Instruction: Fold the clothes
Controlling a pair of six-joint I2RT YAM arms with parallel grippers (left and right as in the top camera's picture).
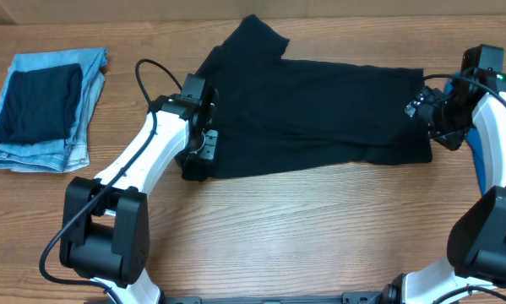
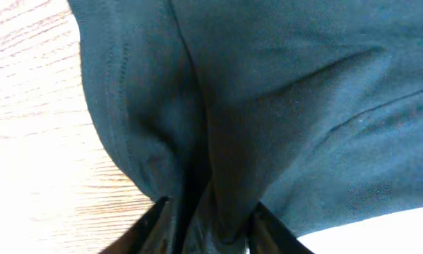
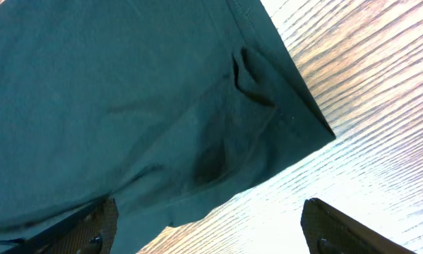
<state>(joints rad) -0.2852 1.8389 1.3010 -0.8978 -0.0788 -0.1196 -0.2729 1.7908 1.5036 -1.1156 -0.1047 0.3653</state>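
Observation:
The clothes, a black T-shirt (image 1: 320, 110), lie spread across the middle of the table with one sleeve pointing to the far side. My left gripper (image 1: 204, 145) sits at the shirt's left edge. In the left wrist view its fingers (image 2: 162, 219) are closing around a bunched fold of the black fabric (image 2: 282, 85), so the left gripper (image 2: 211, 212) is not yet shut on it. My right gripper (image 1: 425, 108) hovers at the shirt's right edge. In the right wrist view it (image 3: 210, 212) stands wide open, one finger over the hem (image 3: 112, 92) and the other over bare wood.
Folded light-blue jeans (image 1: 84, 84) lie at the far left with a dark folded garment (image 1: 37, 103) on top. Bare wooden table (image 1: 320, 228) runs along the near side. A black cable (image 1: 143, 76) loops over the left arm.

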